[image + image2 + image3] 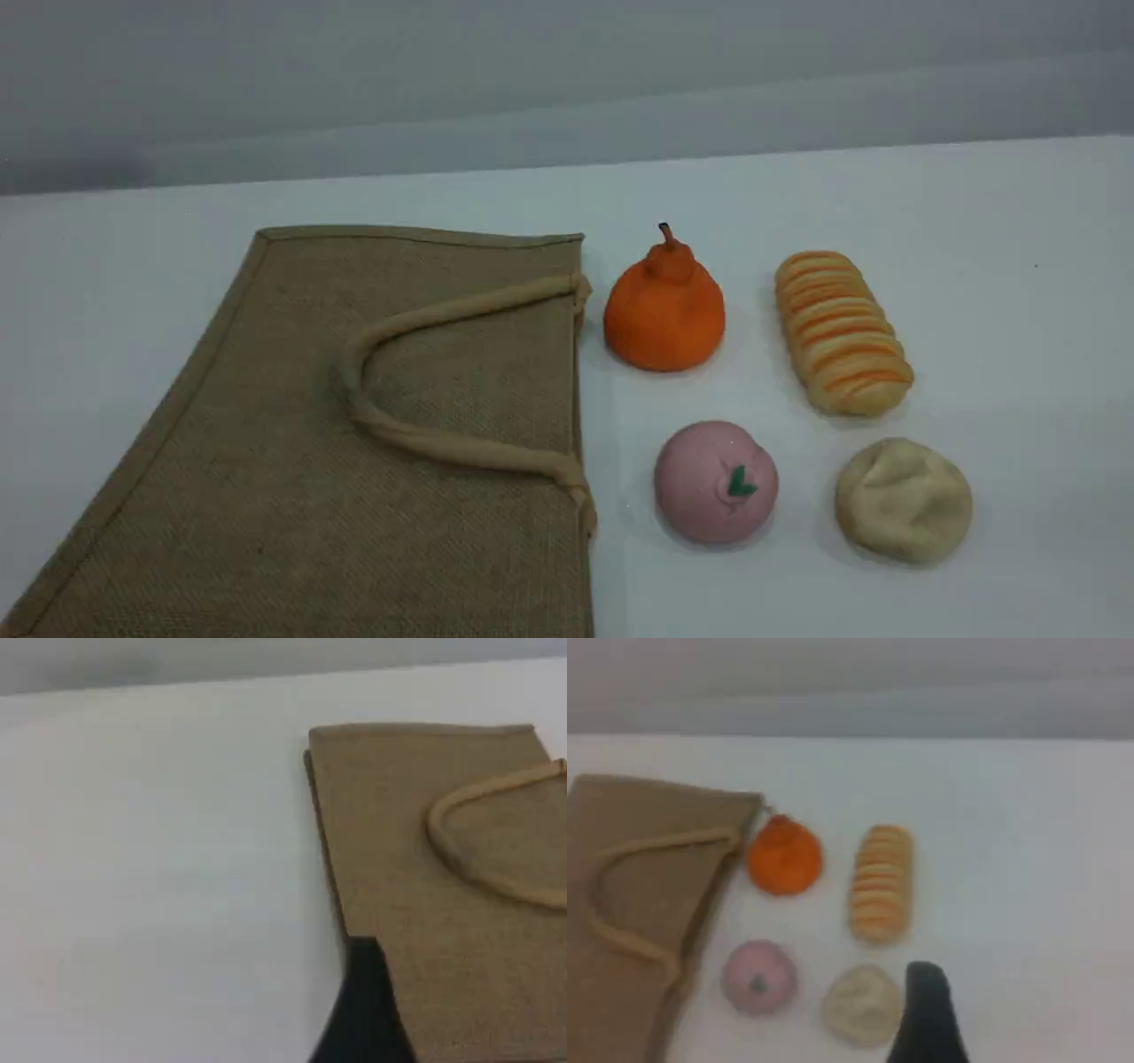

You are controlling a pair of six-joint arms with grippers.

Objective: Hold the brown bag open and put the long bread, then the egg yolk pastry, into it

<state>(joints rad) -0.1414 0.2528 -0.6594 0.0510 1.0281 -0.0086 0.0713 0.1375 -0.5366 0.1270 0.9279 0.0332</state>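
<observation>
The brown bag [354, 443] lies flat on the white table at the left, its mouth edge facing right, with a beige loop handle [425, 310] resting on top. To its right, the long bread [842, 332] lies at the back and the egg yolk pastry [902, 501] nearer the front. No arm appears in the scene view. One dark fingertip [368, 1010] of my left gripper hovers over the bag's [443, 859] left edge. A dark fingertip [926, 1010] of my right gripper hangs just right of the pastry [859, 1003], in front of the bread [879, 881]. Neither gripper holds anything.
An orange pear-shaped item [664, 310] stands between the bag and the bread. A pink ball [716, 483] with a green leaf mark sits left of the pastry. The table's far edge meets a grey wall [567, 89].
</observation>
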